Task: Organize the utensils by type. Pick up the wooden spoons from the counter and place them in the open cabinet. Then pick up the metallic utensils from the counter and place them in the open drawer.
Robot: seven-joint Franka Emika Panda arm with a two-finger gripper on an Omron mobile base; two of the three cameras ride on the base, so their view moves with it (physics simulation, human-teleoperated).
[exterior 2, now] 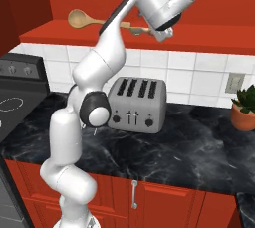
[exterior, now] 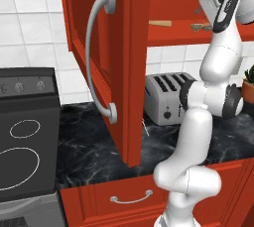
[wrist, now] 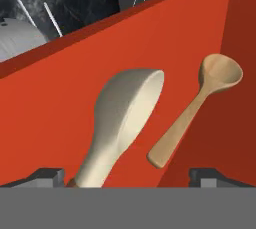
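Two wooden spoons are lying on the cabinet (exterior 2: 209, 32) shelf. The pale spoon (wrist: 122, 115) is sitting mid-frame, its handle running down between the spread fingers (wrist: 127, 177); whether they are touching it is unclear. The tan spoon (wrist: 197, 108) is resting right of it, near the cabinet's side wall. At upper left, two thin metal utensils (wrist: 52, 19) are lying on the black bench (exterior 2: 189, 147).

I see a red-orange cabinet (exterior: 106, 47) with a grey bar handle (exterior: 96, 52), and on its red shelf at mid-frame in the hand view lie a pale cream-bowled spoon (wrist: 122, 118) and a tan wooden spoon (wrist: 197, 105). Lower down, the counter (exterior 2: 189, 152) is glossy black with white veining. It carries a silver-grey toaster (exterior 2: 135, 104) against white wall tiles (exterior 2: 199, 77).
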